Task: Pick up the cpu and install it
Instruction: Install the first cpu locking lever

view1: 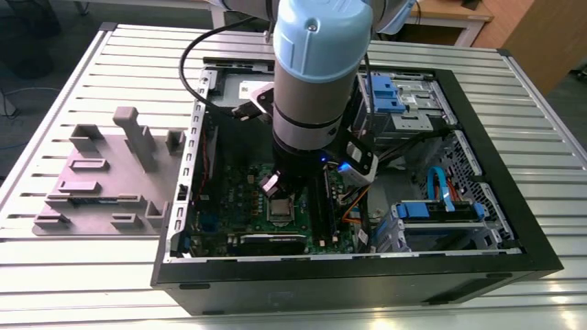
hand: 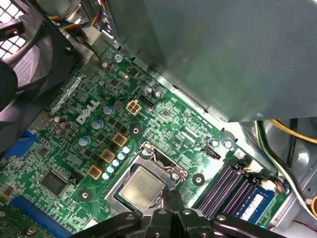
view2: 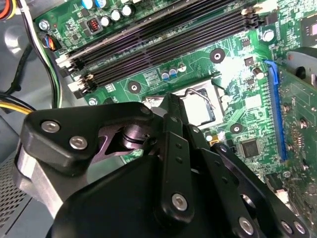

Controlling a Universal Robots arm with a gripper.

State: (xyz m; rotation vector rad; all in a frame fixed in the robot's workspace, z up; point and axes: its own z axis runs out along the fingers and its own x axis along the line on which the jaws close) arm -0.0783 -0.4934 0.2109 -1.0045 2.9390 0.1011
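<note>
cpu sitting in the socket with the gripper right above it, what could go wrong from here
The cpu lies in the socket with the gripper just above: a downward push might press it askew and bend contacts. The arm stands deep inside the computer case, near the orange cable, which it might snag.

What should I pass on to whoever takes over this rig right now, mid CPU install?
Tool: just above the socket inside the open PC case; it is shut on nothing.
The cpu: lies silver top up inside the socket frame on the motherboard, in the first wrist view.
Done: cpu appears placed in the socket.
Left: confirm that the chip sits flat; the pictures do not settle this.
</note>
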